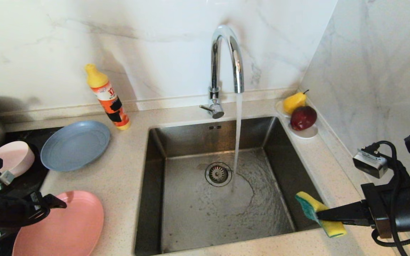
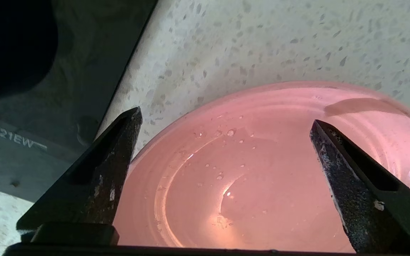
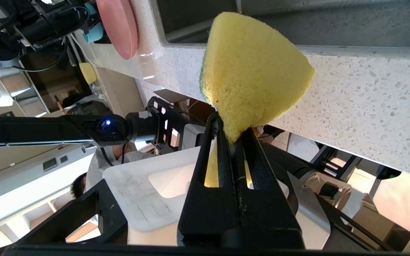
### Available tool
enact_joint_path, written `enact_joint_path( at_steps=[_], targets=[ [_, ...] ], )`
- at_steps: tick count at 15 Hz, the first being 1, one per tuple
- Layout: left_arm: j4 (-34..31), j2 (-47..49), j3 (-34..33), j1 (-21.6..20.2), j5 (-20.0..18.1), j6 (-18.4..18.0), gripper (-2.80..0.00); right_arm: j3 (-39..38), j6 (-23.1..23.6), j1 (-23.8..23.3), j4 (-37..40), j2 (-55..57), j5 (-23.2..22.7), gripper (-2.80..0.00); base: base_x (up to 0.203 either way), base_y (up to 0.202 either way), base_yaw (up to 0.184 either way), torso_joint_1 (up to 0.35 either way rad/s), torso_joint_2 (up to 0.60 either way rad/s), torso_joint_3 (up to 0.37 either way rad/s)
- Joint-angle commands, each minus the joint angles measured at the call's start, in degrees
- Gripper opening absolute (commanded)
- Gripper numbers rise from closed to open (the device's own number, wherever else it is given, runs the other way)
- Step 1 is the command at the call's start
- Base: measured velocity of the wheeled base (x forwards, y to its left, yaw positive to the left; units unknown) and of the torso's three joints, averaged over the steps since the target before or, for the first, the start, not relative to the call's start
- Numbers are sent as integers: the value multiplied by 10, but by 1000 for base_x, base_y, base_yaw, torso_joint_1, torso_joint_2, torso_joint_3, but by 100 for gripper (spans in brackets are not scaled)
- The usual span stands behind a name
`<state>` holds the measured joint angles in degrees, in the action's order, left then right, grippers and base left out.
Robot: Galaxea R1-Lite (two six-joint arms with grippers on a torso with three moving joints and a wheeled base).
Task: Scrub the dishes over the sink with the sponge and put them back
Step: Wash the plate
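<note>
Bright, even daylight; soft shadows along the marble wall (image 1: 48, 42), glare on the wet salmon-pink plate (image 2: 247, 170).

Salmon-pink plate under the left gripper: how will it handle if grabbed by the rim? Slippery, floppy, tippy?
The salmon-pink plate is beaded with water drops, so probably slippery. It looks stiff and thin, likely light plastic. It lies flat on the counter with a shallow rim, so the open left gripper may push it sliding rather than tip it.
</note>
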<state>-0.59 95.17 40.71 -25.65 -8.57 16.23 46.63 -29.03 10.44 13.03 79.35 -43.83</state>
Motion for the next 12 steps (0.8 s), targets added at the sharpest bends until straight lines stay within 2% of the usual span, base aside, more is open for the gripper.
enact_joint_path(
  at_steps=[1, 4, 5, 8, 12],
  targets=[
    [0, 0, -5, 0, -1, 2, 0, 0, -2, 0, 1, 2, -3, -280, 0, 0, 0, 0, 0, 0],
    [-1, 6, -5, 0, 2, 2, 0, 0, -2, 0, 1, 2, -3, -280, 0, 0, 0, 0, 0, 0],
    [-3, 7, -3, 0, 3, 1, -280, 1, -2, 0, 1, 4, -3, -280, 0, 0, 0, 0, 0, 0],
    [-8, 12, -9, -3, 5, -29, -280, 1, -2, 0, 0, 10, -4, -280, 0, 0, 0, 0, 0, 0],
    [-16, 7, -10, -35, 7, -68, -280, 3, -4, 0, -16, 17, -3, -280, 0, 0, 0, 0, 0, 0]
  ],
)
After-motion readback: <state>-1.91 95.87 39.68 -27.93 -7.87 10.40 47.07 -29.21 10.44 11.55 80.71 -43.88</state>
